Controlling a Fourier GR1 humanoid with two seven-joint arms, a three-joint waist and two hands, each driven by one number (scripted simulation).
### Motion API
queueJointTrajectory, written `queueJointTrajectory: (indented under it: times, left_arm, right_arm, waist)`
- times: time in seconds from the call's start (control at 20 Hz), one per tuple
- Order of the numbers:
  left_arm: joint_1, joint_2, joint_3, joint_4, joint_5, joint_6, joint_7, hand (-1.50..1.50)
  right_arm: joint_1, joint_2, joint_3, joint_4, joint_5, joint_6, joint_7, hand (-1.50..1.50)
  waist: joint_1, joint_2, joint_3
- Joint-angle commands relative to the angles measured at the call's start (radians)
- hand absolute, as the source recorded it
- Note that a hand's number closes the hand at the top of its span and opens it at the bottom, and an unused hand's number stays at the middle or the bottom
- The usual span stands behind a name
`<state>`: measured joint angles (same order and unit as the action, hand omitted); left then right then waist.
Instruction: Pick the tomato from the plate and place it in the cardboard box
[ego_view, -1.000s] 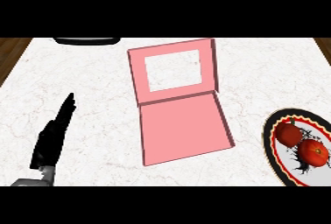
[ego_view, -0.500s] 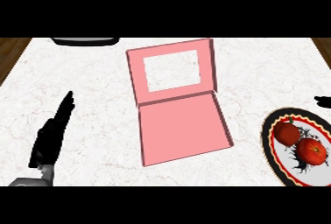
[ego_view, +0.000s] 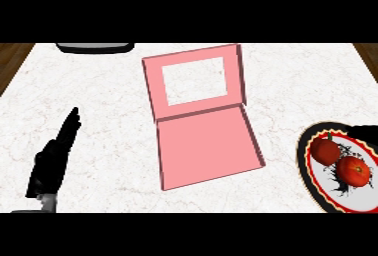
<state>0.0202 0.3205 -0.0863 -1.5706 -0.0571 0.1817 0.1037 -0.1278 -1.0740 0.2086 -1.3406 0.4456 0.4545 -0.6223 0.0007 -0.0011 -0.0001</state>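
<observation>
a dark, shallow thing sits at the far edge of the white marbled tabletop, left of centre, only partly in view. the pink box lies open in the middle, its floor flat and its lid standing up at the far side with a square window cut through it. nothing lies between the box and the plate, which sits well to the right, cut off by the view's right edge (its rim is dark with a gold line, its face white with black marks).

two tomatoes rest on the plate, touching or nearly so: one toward the far left, the other nearer and to the right. both look roundish, with no clear long axis, and which way the stems point cannot be told.

the left hand rests at the lower left, fingers straight and together, pointing away, holding nothing. a dark shape at the right edge, over the plate's far right rim, may be the right hand; its fingers cannot be told.
</observation>
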Motion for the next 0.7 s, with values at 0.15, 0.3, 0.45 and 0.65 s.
queueJointTrajectory:
  times: [0.15, 0.3, 0.45, 0.65]
  left_arm:
    - [-0.041, -0.037, 0.027, 0.082, -0.024, -0.034, -0.036, 0.00]
    - [-0.008, -0.051, 0.032, 0.090, -0.044, -0.022, -0.084, 0.00]
    - [0.009, -0.043, 0.029, -0.007, -0.062, -0.040, -0.007, 0.00]
    - [-0.031, -0.074, 0.056, 0.065, -0.064, -0.052, -0.030, 0.00]
  right_arm:
    - [-0.033, 0.086, -0.024, 0.044, 0.145, 0.042, 0.011, -1.50]
    - [0.018, 0.123, -0.010, 0.105, 0.219, -0.044, -0.030, -1.50]
    - [-0.024, 0.175, -0.042, 0.054, 0.226, 0.032, 0.039, -1.50]
    - [-0.010, 0.155, -0.107, 0.079, 0.258, 0.036, -0.054, -1.50]
  waist:
    - [0.002, 0.002, 0.000]
    - [0.001, 0.002, 0.000]
    - [0.004, 0.001, 0.000]
    - [0.000, 0.001, 0.000]
